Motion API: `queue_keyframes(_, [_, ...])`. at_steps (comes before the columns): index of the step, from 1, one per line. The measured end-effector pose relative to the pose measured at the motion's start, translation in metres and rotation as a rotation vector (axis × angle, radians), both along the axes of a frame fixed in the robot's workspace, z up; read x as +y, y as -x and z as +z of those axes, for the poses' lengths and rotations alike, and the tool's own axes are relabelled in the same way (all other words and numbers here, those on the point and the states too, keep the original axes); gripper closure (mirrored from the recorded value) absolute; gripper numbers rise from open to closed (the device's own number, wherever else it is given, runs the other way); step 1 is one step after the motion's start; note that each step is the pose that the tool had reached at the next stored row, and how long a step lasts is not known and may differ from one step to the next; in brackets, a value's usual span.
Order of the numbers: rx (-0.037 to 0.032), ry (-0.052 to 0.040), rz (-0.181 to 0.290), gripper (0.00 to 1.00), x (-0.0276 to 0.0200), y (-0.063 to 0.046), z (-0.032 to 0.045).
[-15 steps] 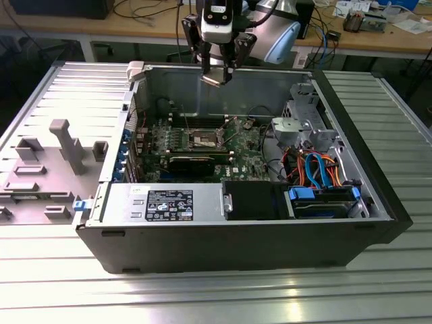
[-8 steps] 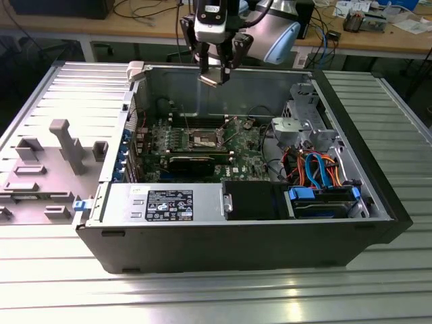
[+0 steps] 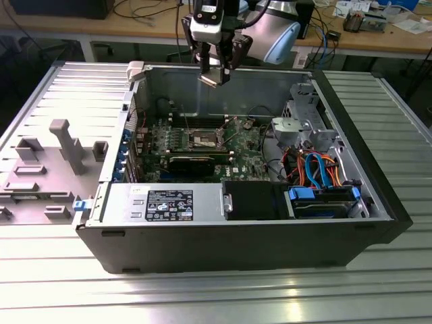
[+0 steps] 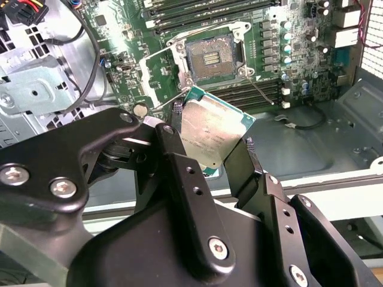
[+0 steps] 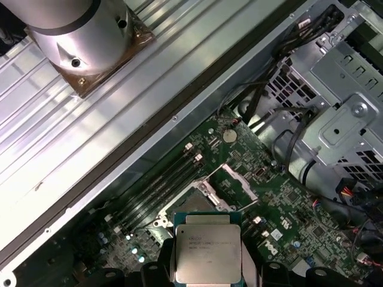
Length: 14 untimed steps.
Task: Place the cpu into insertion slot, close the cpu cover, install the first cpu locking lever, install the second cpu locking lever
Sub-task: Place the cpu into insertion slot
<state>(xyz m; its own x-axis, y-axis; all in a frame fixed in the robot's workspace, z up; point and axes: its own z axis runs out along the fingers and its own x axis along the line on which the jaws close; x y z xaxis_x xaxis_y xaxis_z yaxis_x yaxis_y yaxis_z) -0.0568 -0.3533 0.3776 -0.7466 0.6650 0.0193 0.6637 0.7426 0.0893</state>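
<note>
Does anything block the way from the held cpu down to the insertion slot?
Nothing visible does. The pincer holds the cpu above the board, and the insertion slot shows uncovered, its dark centre exposed, in the second wrist view.

In the second wrist view the cpu [image 4: 212,134] has a dull silver-grey top with faint dark print and a thin green edge. The gripper [image 4: 210,128] is matt black with silvery screws. The insertion slot [image 4: 210,58] has a dark centre flecked with gold inside a silvery rim. It sits on a green motherboard [image 4: 119,42] striped by long black memory slots [image 4: 197,15]. In the exterior view the computer case [image 3: 270,250] is black outside and plain grey within. Its cables [image 3: 316,172] are orange, blue and red, and the desk [image 3: 202,297] is ribbed silver.
</note>
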Motion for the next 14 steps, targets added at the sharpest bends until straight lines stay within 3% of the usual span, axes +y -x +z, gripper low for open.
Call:
queue_keyframes(7, [-0.0001,-0.0001,-0.007,0.47,0.0000,0.0000,-0.0002])
queue_keyframes(14, [-0.0001,-0.0001,-0.074,0.47,0.0000,0.0001,-0.0014])
